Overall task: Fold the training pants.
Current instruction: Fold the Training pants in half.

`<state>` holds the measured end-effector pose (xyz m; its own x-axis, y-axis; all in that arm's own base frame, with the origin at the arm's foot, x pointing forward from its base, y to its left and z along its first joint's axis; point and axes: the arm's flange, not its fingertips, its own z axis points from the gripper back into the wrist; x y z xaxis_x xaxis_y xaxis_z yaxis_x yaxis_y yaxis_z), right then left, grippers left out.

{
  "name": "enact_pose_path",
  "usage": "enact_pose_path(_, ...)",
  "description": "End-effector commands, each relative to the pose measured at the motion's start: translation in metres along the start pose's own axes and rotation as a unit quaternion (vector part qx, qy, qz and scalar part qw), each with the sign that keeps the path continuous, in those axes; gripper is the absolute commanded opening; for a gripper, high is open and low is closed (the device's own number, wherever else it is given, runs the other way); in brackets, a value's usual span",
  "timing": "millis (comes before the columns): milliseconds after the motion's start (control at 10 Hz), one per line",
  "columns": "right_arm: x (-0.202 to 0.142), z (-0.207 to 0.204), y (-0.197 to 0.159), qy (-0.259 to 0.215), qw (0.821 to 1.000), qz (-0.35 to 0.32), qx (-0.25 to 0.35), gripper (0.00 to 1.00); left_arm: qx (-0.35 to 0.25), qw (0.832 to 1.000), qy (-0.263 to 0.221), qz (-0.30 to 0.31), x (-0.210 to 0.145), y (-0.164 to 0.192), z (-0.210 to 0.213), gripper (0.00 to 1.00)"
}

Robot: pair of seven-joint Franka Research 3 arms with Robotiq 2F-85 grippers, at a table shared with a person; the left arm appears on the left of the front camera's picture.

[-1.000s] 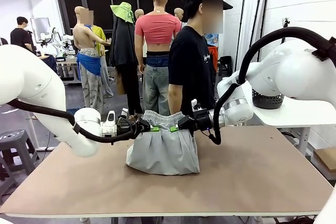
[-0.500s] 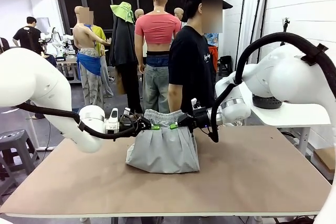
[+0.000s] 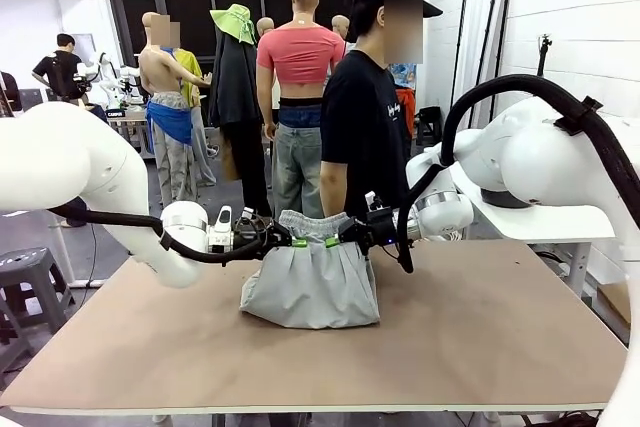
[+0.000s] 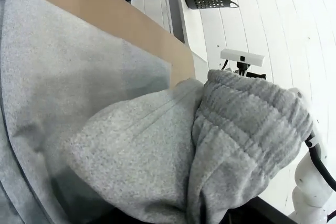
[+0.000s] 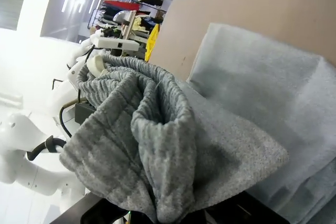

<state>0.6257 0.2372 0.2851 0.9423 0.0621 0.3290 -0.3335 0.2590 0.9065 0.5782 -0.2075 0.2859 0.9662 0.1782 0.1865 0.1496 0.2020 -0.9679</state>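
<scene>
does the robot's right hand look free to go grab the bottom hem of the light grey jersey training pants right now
Probably not. The right hand is shut on the gathered waistband of the light grey jersey training pants, holding it up off the brown table. It would have to let go first; the hem itself lies unobstructed.

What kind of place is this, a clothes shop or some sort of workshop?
Probably a robotics lab or testing room, not a shop. Two white arms work on grey training pants at a plain brown table, with a person standing on the far side.

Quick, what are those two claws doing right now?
Left gripper: shut on the training pants at the waistband.
Right gripper: shut on the training pants too.
</scene>
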Motion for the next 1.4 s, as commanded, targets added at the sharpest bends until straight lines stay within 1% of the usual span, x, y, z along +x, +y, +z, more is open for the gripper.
enact_pose_path(0,0.016,0.005,-0.007,-0.022,0.999,-0.021,-0.024,0.00,0.017,1.000,0.008,0.020,0.011,0.009,0.003,0.00)
enact_pose_path(200,0.021,0.008,-0.012,-0.029,0.999,-0.022,-0.028,0.00,0.010,1.000,0.006,0.014,0.017,0.016,0.001,0.00)
enact_pose_path(300,0.026,0.009,-0.016,-0.038,0.998,-0.023,-0.032,0.00,0.013,1.000,0.006,0.011,0.022,0.018,-0.002,0.00)
enact_pose_path(500,0.028,0.006,-0.021,-0.040,0.998,-0.030,-0.036,0.00,0.019,1.000,0.003,0.012,0.028,0.019,-0.004,0.00)
enact_pose_path(700,0.034,0.004,-0.028,-0.044,0.997,-0.039,-0.042,0.00,0.030,0.999,-0.003,0.030,0.035,0.025,-0.004,0.00)
enact_pose_path(900,0.034,0.002,-0.037,-0.038,0.997,-0.064,-0.035,0.00,0.051,0.996,-0.011,0.071,0.040,0.037,-0.002,0.00)
enact_pose_path(1300,0.030,0.006,-0.045,-0.026,0.994,-0.099,-0.039,0.00,0.070,0.993,-0.021,0.095,0.039,0.056,-0.002,0.00)
